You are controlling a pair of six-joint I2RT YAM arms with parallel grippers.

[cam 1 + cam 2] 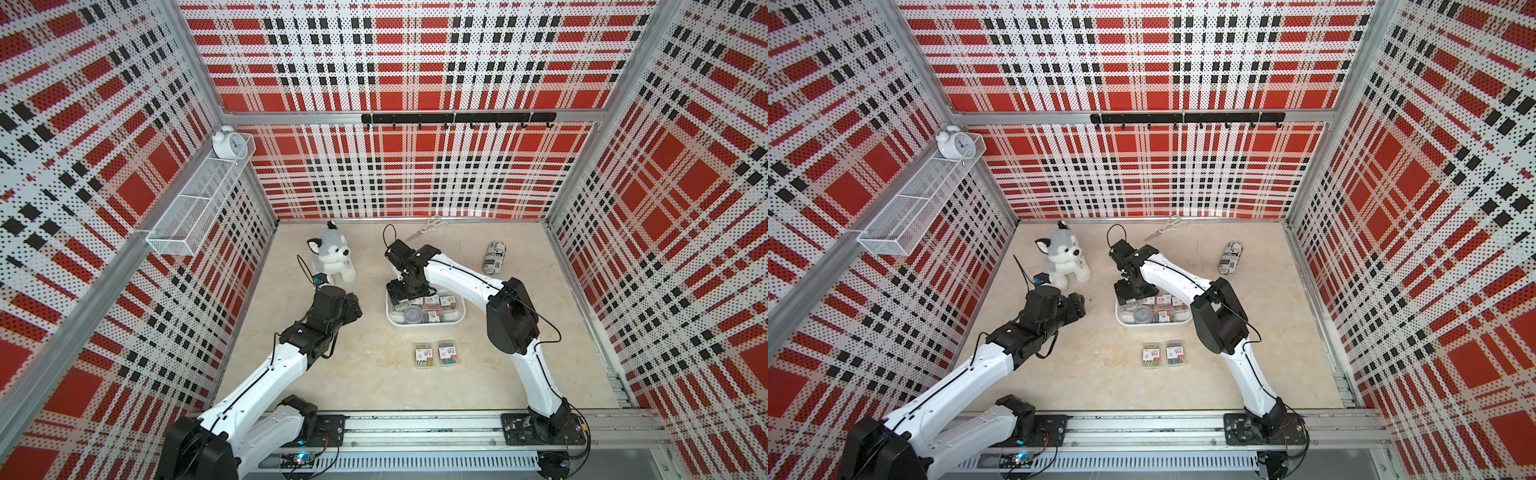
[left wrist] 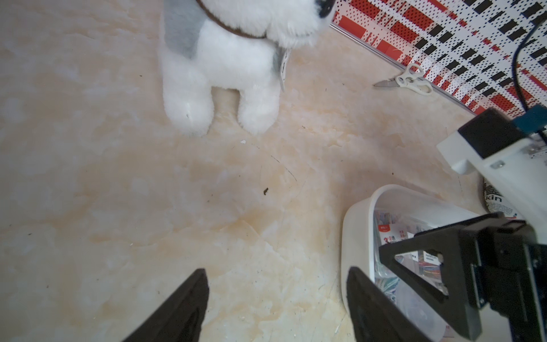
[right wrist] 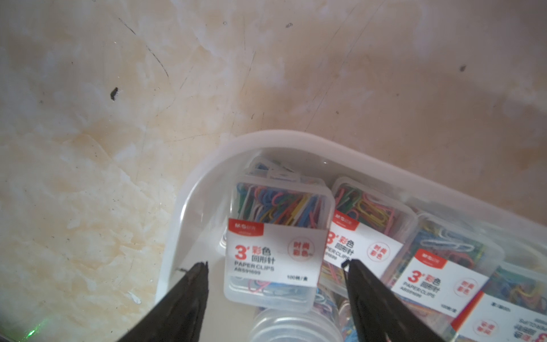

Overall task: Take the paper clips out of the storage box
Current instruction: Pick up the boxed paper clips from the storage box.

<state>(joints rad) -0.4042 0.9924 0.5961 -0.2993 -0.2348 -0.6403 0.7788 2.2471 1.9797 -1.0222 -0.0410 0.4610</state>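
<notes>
Right pincer (image 3: 275,265) points down into the storage box (image 3: 266,136), open on both sides of one paper clips case (image 3: 278,207) (not squeezing it). Left pincer (image 2: 276,272) hangs open and empty over the counter (image 2: 118,183), beside the box.

Red, white and black plaid walls (image 1: 415,174), dotted all over, round a cream marbled worktop (image 1: 365,374).
The storage box (image 1: 424,324) is plain white; the paper clips (image 3: 278,207) are pink, blue, green, yellow and red in clear cases, with white labels headed in red. The plush dog (image 1: 332,257) is grey and white, the scissors (image 1: 430,227) white-handled with silver blades, the cylinder (image 1: 494,257) black print on white. The wire basket (image 1: 195,208) and alarm clock (image 1: 227,143) are white, the hook rail (image 1: 457,118) black, the left pincer (image 2: 276,271) and right pincer (image 3: 276,263) black.
</notes>
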